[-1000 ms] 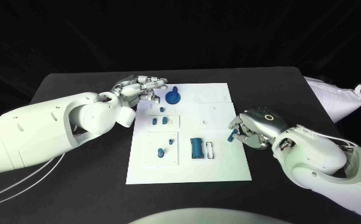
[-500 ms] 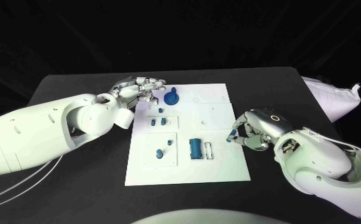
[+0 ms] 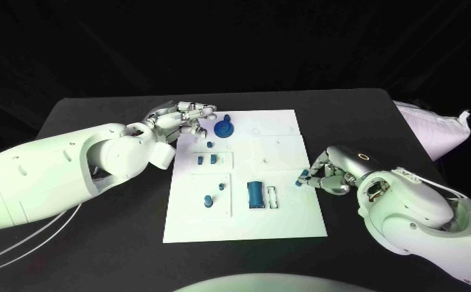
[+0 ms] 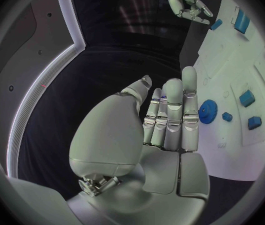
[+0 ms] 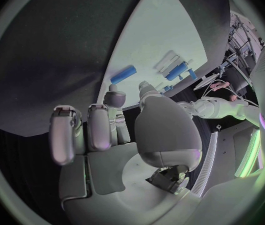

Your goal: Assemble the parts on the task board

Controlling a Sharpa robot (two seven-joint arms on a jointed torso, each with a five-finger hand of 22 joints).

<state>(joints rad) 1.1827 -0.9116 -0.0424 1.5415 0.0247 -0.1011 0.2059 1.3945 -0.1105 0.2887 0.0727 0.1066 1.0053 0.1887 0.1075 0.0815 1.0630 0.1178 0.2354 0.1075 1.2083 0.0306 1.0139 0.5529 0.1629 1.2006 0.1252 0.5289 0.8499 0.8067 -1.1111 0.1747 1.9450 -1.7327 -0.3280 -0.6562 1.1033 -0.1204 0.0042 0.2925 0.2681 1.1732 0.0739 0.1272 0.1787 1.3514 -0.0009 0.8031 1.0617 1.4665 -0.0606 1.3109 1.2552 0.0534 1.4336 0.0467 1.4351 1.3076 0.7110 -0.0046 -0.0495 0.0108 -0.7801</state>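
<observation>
The white task board (image 3: pixel 284 220) lies in the middle of the black table. On it are a blue gear (image 3: pixel 224 128), several small blue pieces (image 3: pixel 207 158) and a longer blue block (image 3: pixel 255 192). My left hand (image 3: pixel 182 116) hovers at the board's far left corner beside the gear (image 4: pixel 207 111), fingers straight, holding nothing. My right hand (image 3: pixel 331 173) is at the board's right edge. A short blue peg (image 3: pixel 299 182) lies on the board just beyond its fingertips (image 5: pixel 115 96); the peg (image 5: pixel 123 74) lies free of them.
A white slotted piece (image 3: pixel 275 195) sits next to the blue block. Bare black table surrounds the board on all sides. A pale cloth-like thing (image 3: pixel 437 128) lies at the table's right edge.
My right hand has turned at the board's edge; the blue peg now lies on the board beyond its fingers. The left hand has barely moved.
</observation>
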